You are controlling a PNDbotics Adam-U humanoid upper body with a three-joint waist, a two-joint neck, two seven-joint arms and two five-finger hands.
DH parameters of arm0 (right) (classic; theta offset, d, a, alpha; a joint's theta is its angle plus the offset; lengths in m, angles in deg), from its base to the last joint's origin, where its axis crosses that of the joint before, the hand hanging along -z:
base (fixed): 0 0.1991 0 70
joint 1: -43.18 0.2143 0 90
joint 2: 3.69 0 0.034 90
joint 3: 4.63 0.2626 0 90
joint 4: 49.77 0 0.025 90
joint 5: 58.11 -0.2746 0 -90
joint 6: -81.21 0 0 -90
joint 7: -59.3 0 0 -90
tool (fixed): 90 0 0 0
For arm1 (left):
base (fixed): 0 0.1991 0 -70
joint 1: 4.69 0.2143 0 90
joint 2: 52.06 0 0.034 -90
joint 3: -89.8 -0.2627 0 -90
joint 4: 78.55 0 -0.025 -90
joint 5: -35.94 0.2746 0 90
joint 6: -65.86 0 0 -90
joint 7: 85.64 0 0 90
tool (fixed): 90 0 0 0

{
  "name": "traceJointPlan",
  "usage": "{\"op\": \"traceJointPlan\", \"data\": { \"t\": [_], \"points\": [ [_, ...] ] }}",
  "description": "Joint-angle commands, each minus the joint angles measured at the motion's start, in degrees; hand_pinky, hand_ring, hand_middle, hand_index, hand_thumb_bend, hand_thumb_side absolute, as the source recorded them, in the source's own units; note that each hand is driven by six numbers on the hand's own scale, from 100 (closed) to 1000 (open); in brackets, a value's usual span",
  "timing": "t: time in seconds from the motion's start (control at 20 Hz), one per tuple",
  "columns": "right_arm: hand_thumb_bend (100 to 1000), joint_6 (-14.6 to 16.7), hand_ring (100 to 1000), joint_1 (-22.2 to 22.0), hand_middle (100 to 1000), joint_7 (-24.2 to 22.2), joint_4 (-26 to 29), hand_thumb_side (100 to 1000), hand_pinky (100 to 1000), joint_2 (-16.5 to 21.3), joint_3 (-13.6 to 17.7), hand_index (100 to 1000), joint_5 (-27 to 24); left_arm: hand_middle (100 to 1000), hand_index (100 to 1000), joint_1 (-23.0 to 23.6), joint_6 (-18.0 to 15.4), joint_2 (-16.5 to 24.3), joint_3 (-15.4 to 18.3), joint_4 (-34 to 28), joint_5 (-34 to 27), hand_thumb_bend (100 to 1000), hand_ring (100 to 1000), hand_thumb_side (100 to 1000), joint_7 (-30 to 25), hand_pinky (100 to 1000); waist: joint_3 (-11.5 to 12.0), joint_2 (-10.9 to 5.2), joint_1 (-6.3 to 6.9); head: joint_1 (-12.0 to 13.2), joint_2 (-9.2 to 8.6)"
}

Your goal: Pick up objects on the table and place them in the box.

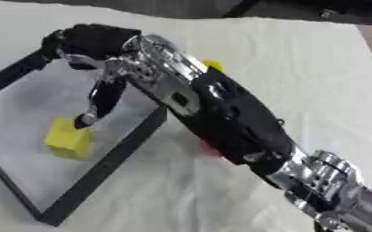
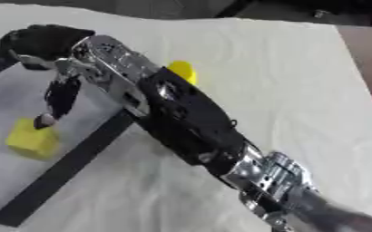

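Left eye view: no writing is legible. The robot's right hand (image 1: 94, 43) reaches over the shallow black-rimmed box (image 1: 102, 168); one finger (image 1: 102, 100) points straight down, its tip above the yellow foam-like block (image 1: 68, 139) on the box floor at 6 o'clock from the palm. It holds nothing.

Right eye view: a second small yellow object (image 2: 182, 71) lies on the white cloth-covered table (image 2: 284, 81), at 3 o'clock from the hand, outside the box.

The right arm (image 1: 237, 122) reaches diagonally from the lower right toward the upper left. Its right hand (image 1: 98, 43) hangs palm down, one finger (image 1: 102, 99) pointing straight downward, the others stretched out toward the left.
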Motion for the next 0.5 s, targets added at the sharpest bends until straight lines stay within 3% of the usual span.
{"op": "traceJointPlan", "data": {
  "t": [0.05, 0.3, 0.5],
  "points": [
    [637, -3.15, 821, 2.27, 756, 1.61, 7.92, 333, 875, 4.26, 2.7, 828, -4.85, 808, 898, 0.06, -0.16, 1.05, 1.02, -0.87, 0.14, 660, 805, 697, 0.75, 779, -0.19, -0.89, 1.18, 0.42, -0.41],
    [632, -8.91, 818, 3.91, 749, 1.93, 19.88, 359, 877, 12.41, 6.98, 828, -14.43, 808, 898, 0.83, -0.21, 1.25, 1.46, -0.68, 0.35, 660, 806, 697, 1.35, 780, -1.69, -1.73, 1.17, 1.64, -0.09],
    [637, -11.72, 822, 2.53, 756, 0.38, 28.58, 369, 881, 19.54, 8.92, 827, -18.97, 808, 898, 1.84, -0.16, 1.69, 1.64, -0.53, 0.72, 659, 806, 698, 1.41, 780, -3.6, -2.57, 1.05, 3.4, 0.66]
  ]
}}
